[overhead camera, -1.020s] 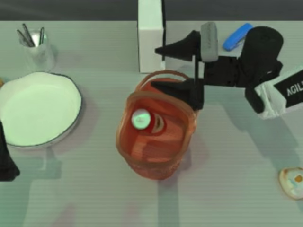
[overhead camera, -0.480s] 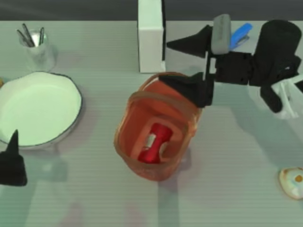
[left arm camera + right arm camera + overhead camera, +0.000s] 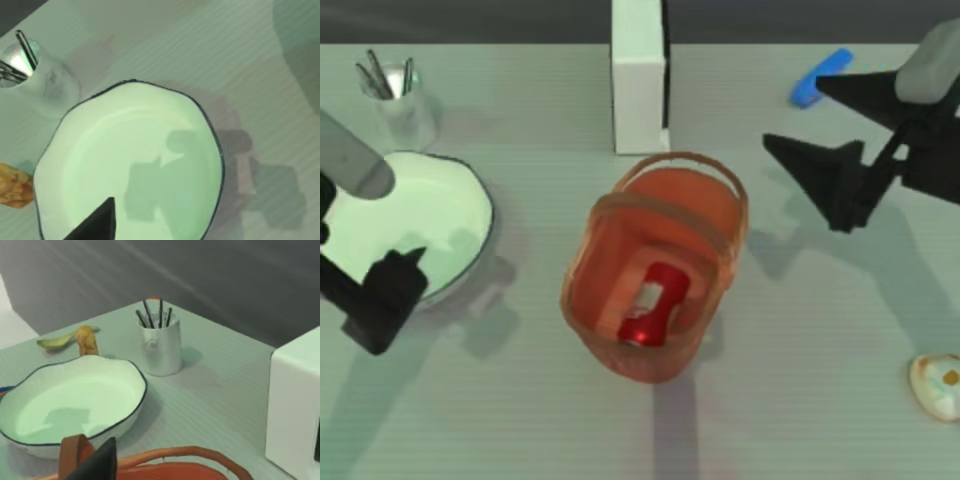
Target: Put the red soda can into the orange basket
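The red soda can [image 3: 650, 303] lies on its side on the floor of the orange basket [image 3: 610, 235], in the middle of the table. Nothing holds it. The basket's brown hoop handle [image 3: 680, 160] arches over the far half; the handle [image 3: 175, 455] also shows in the right wrist view. My right gripper [image 3: 792, 112] hangs open and empty to the right of the basket, apart from it. One of its fingers [image 3: 100, 460] shows dark before the basket rim. My left gripper [image 3: 395, 285] hovers over the near edge of the white bowl, open and empty.
A white bowl [image 3: 405, 230] sits at the left with a glass of utensils [image 3: 395, 100] behind it. A white box [image 3: 638, 75] stands behind the basket and a blue stapler [image 3: 820, 78] lies at the back right. A small pastry [image 3: 938, 385] rests at the right front edge.
The can went from upright to lying down inside the basket. My right gripper drew back to the right, away from the basket. My left arm moved in over the bowl.
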You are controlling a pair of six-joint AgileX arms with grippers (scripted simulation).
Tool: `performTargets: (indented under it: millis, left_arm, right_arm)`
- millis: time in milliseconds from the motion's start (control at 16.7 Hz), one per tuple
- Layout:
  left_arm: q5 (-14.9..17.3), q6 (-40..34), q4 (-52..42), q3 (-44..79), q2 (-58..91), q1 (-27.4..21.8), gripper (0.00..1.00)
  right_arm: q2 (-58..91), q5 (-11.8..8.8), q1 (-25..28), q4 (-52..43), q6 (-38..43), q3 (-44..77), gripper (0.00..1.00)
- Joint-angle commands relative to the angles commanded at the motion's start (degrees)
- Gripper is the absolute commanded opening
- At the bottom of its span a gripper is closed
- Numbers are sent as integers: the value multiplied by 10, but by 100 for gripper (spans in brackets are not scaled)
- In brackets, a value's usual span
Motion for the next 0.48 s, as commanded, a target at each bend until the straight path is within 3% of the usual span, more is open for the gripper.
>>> performTargets:
  millis: [480]
  left_arm:
    - [3, 222, -265, 494, 428, -131, 100]
  right_arm:
    - [-464, 233, -68, -221, -2, -234, 100]
